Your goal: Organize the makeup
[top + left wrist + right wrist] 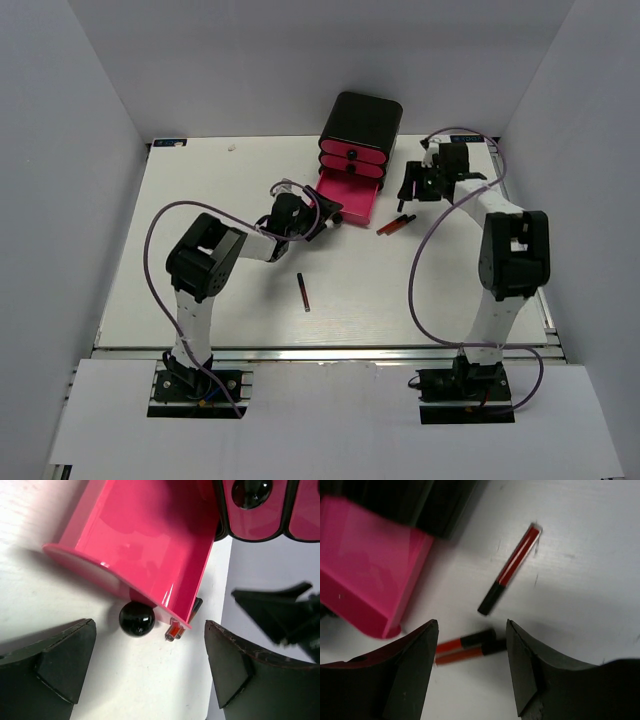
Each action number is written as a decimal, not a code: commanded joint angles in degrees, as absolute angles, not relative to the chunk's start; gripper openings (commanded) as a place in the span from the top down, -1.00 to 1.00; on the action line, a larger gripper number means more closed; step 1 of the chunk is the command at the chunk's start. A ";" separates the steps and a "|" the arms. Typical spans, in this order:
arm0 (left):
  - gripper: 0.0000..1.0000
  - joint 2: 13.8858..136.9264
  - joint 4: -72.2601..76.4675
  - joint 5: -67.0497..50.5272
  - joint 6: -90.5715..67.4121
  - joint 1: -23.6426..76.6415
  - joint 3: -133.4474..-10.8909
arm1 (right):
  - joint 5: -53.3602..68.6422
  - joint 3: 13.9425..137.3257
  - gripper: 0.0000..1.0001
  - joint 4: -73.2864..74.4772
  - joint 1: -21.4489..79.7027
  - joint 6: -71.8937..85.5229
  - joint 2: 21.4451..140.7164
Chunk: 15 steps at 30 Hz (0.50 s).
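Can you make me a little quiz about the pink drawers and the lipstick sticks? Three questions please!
1. True or false: all three pink drawers are shut.
2. How many thin sticks show in the right wrist view? A one, B three, C six.
3. Fill in: the round knob just in front of the open left gripper is coloured ____.
Key: 1 false, the bottom drawer is pulled out. 2 B. 3 black.

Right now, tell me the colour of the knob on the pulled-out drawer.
The knob is glossy black, on the pink drawer; the left wrist view shows it best.
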State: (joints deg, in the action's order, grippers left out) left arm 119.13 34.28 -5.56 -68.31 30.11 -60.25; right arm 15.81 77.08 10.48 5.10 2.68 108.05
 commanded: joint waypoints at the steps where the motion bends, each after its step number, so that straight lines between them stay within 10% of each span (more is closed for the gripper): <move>1: -0.96 111.37 30.34 -3.96 -64.87 29.71 -57.84 | 9.07 84.79 -0.24 11.86 6.68 10.63 113.01; 15: -0.96 74.11 -2.62 17.56 -47.02 27.69 -44.40 | -7.56 91.14 -0.06 10.11 12.57 14.50 122.34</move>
State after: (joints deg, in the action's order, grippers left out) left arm 81.01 9.19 8.45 -50.61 28.03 -48.77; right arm -3.79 88.49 10.57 11.84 13.19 121.38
